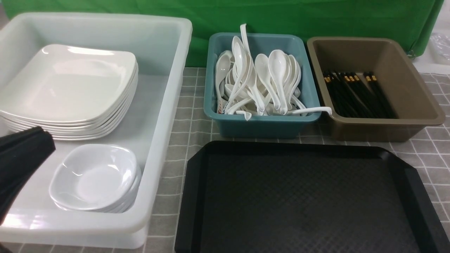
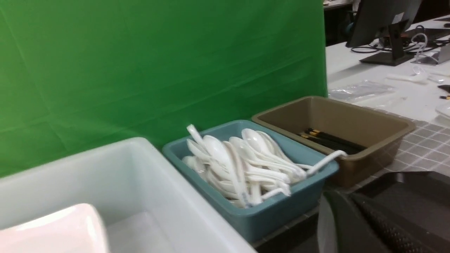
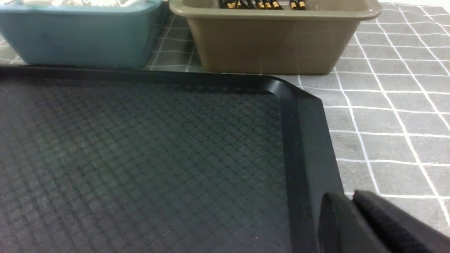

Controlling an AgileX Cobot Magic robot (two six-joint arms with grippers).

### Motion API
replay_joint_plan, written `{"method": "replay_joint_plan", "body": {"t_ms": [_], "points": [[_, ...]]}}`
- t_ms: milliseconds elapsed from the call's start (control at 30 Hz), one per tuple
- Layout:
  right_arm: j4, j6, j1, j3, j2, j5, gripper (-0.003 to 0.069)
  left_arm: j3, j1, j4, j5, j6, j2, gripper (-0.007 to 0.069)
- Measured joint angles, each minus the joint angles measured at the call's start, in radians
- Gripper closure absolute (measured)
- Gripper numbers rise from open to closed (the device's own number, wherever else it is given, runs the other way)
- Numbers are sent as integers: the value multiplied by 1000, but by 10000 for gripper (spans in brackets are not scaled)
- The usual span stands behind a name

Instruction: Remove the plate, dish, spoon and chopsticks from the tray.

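Spreading under everything is the table [image 1: 190, 105], covered in a grey checked cloth. On the left stands a translucent white tub [image 1: 165, 105], cut off at the front view's left edge. The black tray [image 1: 299, 196] lies near centre, long axis left to right; its near rim is out of frame, and only its diamond texture shows.

The plate [image 1: 70, 84] is off the tray, topping a stack at the far end of the tub. A black arm [image 1: 21, 154] covers the stack's near-left corner. Behind the tray sit a teal bin [image 1: 260, 126] and, just to its right, a brown bin [image 1: 386, 126]. The dish [image 1: 93, 177] tops a smaller stack at the tub's near end.

The spoon [image 1: 277, 66] lies among a heap in the teal bin, bowl far, handle towards the tray. I cannot single out any one as the task's own. The chopsticks [image 1: 355, 95] lie in the brown bin, running front to back with gold-banded ends far; individual pairs are hard to separate.

The left hand [image 2: 346, 200] shows only as a blurred corner in its wrist view, jaws closed together, holding nothing. The right hand [image 3: 351, 200] hangs over the tray's right rim; its jaws are mostly closed, with a small gap.
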Motion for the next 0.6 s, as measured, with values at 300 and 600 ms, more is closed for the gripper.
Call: {"method": "replay_joint_plan", "body": {"t_ms": [300, 600], "points": [[0, 0, 0, 0, 0, 0, 542, 163, 308, 11, -82, -32, -178, 613], [0, 0, 0, 1, -1, 0, 516, 444, 493, 11, -91, -116, -336, 613]]}}
